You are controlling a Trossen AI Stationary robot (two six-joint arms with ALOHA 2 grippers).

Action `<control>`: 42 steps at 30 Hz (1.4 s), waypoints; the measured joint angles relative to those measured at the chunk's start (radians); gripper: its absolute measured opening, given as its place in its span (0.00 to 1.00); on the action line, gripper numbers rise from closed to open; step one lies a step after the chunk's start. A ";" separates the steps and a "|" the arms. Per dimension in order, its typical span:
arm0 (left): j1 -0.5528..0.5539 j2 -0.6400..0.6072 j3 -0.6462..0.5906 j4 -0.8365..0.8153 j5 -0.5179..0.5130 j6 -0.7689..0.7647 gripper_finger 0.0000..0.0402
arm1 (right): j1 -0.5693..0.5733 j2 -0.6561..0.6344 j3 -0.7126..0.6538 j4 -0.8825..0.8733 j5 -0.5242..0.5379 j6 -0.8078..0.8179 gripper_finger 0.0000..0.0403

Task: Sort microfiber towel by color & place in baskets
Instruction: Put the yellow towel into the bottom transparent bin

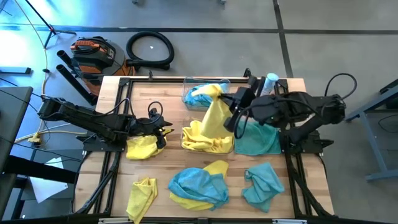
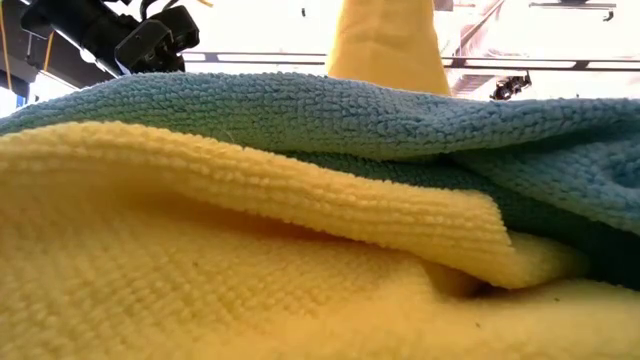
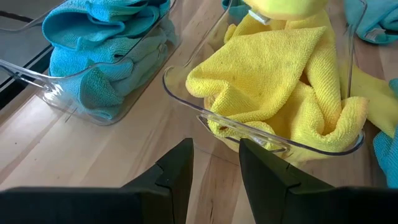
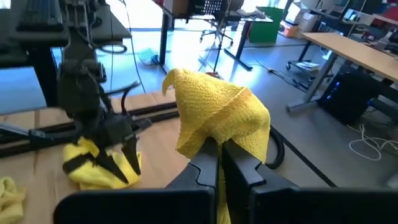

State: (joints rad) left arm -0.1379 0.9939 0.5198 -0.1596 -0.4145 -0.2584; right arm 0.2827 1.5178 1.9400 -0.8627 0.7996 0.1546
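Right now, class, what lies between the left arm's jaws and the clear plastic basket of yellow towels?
Only bare wooden tabletop: the left wrist view shows the left gripper open just short of the clear plastic basket.

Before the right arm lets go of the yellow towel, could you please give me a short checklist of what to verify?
1. Right gripper shut on the yellow towel: ok.
2. Towel hangs over the yellow basket: ok; its lower end already meets the yellow pile there.
3. Blue basket holds only blue towels: ok; the yellow over its rim in the high view is the held towel.
4. Left gripper clear of the drop: ok, open, outside the yellow basket's rim.
5. Towels left on the table: not ok, several yellow and blue ones remain.
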 joint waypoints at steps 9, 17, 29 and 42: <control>0.000 0.000 0.000 0.000 0.000 0.000 0.29 | -0.035 0.053 0.000 0.011 -0.060 -0.006 0.00; 0.000 0.000 0.000 -0.001 0.000 0.000 0.29 | -0.043 0.155 0.000 -0.409 -0.087 0.231 0.00; 0.000 0.000 0.000 0.000 0.000 -0.001 0.29 | -0.015 0.389 -0.001 -0.588 -0.302 0.323 0.00; 0.000 0.000 0.000 -0.011 0.022 -0.019 0.29 | -0.170 0.225 -0.560 0.072 -0.626 0.185 0.00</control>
State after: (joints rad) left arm -0.1379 0.9943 0.5201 -0.1707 -0.3929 -0.2771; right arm 0.1130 1.7427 1.3804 -0.7911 0.1735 0.3396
